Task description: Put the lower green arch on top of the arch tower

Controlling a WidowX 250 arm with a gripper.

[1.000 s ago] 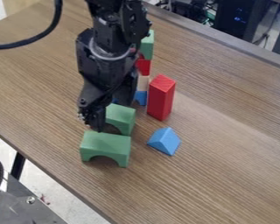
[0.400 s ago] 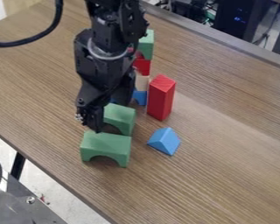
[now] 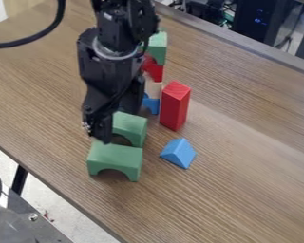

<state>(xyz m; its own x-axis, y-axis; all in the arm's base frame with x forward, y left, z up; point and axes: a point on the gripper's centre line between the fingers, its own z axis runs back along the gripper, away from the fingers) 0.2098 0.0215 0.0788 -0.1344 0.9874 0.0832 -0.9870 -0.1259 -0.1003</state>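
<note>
My gripper [image 3: 118,118] hangs open left of centre, one finger in front of the other, at the left end of the rear green arch [image 3: 133,124]. The lower green arch [image 3: 115,157] stands on the table just in front, its opening facing the camera. Behind and right of the gripper is the arch tower, partly hidden by the arm: a green block [image 3: 157,47] at the top, a red piece [image 3: 156,72] under it, then a beige piece [image 3: 154,88] and a blue arch [image 3: 152,105] at the bottom.
A tall red block [image 3: 175,105] stands upright right beside the tower. In front of it lies a blue triangular block [image 3: 178,153]. The wooden table [image 3: 243,166] extends to the right; its near edge runs diagonally at lower left.
The arm and gripper have shifted slightly left, uncovering a bit more of the tower. The blocks have not moved.
</note>
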